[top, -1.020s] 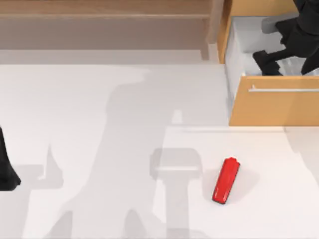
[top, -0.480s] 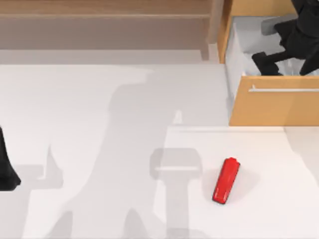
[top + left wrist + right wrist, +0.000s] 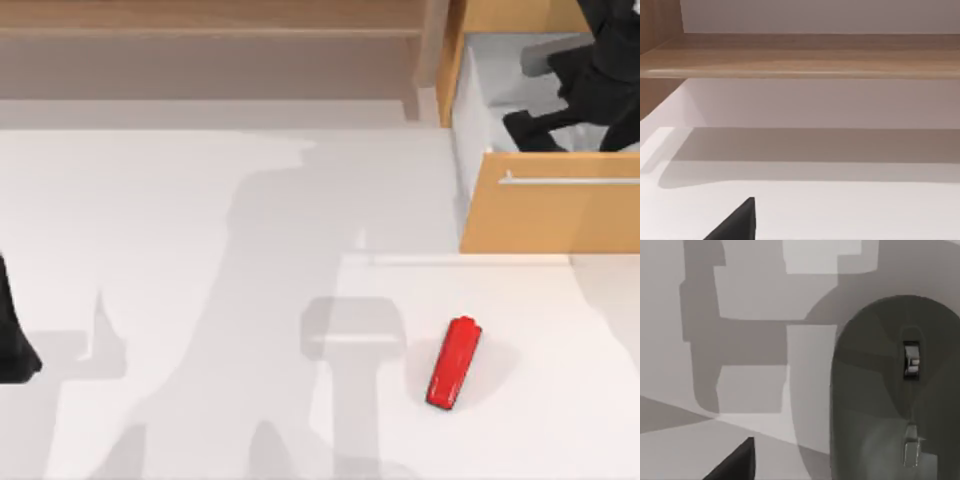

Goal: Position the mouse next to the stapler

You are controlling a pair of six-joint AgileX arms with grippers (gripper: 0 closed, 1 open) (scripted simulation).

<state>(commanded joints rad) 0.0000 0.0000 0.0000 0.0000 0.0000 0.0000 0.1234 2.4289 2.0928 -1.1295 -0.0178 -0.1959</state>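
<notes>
The red stapler lies on the white table, right of centre near the front. The dark grey mouse rests on the pale floor of the open drawer. It appears close under my right wrist camera, and a grey part of it peeks out beside the arm in the top view. My right gripper hangs open over the drawer at the back right. One dark fingertip stands beside the mouse, apart from it. My left gripper is parked at the table's left edge.
The pulled-out drawer has a light wooden front with a metal handle, and its walls close in around my right gripper. A wooden shelf runs along the back. Open table surface lies around the stapler.
My right gripper has edged slightly toward the left over the drawer. The stapler and the left arm have not moved.
</notes>
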